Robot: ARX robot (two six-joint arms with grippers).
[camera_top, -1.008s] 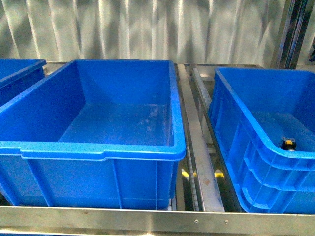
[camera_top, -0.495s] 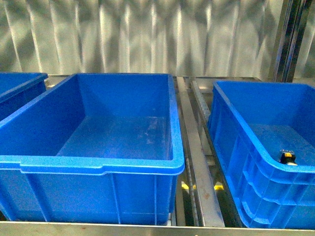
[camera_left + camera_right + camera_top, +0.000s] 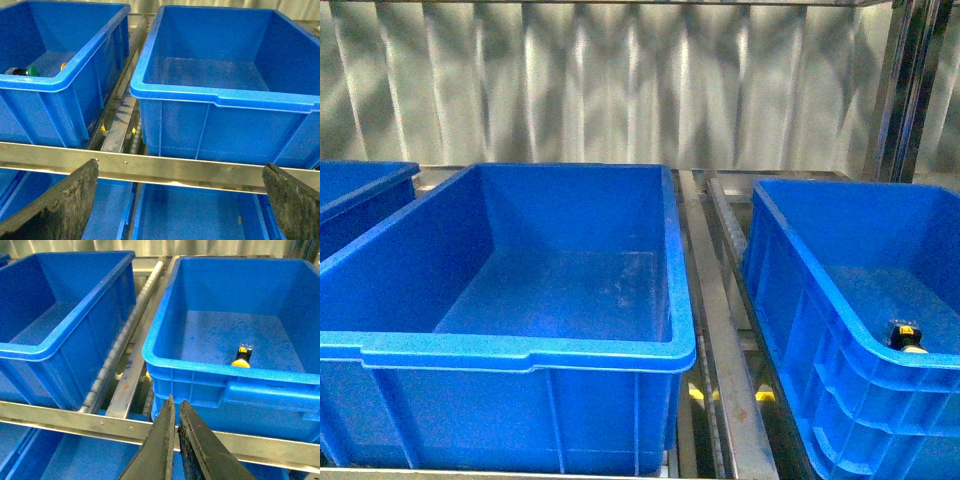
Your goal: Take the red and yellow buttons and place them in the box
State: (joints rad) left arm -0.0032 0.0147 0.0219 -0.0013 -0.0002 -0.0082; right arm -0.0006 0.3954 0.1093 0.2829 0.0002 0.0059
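A yellow button (image 3: pixel 908 338) lies on the floor of the right blue bin (image 3: pixel 790 260), near its front wall; it also shows in the right wrist view (image 3: pixel 241 359). The middle blue box (image 3: pixel 520 352) is empty. No red button shows. My right gripper (image 3: pixel 177 402) is shut and empty, in front of and below the right bin's rim (image 3: pixel 225 371). My left gripper (image 3: pixel 180 200) is wide open and empty, low in front of the middle box (image 3: pixel 220 97). Neither gripper shows in the front view.
The left blue bin (image 3: pixel 60 84) holds a green-capped button (image 3: pixel 31 71) and a small orange-looking cap (image 3: pixel 63 65). A steel front rail (image 3: pixel 165 167) runs before the bins, with roller tracks (image 3: pixel 120 347) between them. More blue bins (image 3: pixel 200 215) sit on a lower shelf.
The front view has shifted upward: the bins sit lower in the picture and the steel front rail has dropped to a thin strip at the bottom edge. The yellow button has not moved in its bin.
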